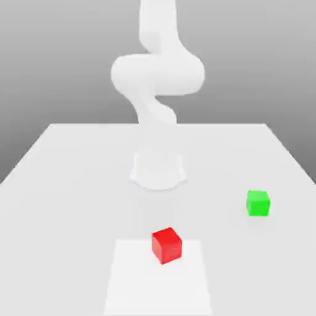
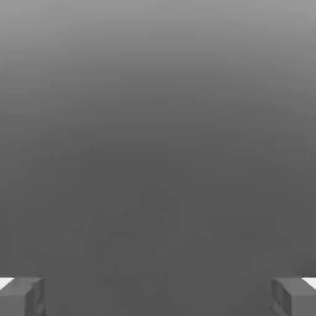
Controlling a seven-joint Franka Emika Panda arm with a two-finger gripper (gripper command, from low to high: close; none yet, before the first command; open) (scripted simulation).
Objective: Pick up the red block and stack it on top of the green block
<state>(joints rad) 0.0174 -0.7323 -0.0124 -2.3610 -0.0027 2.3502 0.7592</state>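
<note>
The red block (image 1: pixel 166 245) sits on the white surface (image 1: pixel 74 185), on a paler square patch (image 1: pixel 129 284) near the front edge. The green block (image 1: pixel 258 203) rests well apart toward the exterior view's right. The arm (image 1: pixel 157 74) rises behind them. The gripper (image 2: pixel 158 296) is spread wide with nothing between its fingertips (image 2: pixel 24 296).

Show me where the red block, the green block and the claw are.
red block (image 1: pixel 166 245), exterior view, middle of its front faces.
green block (image 1: pixel 258 203), exterior view, middle of the cube.
claw (image 2: pixel 158 296), hand view, midway between its two widely parted fingertips.
</note>
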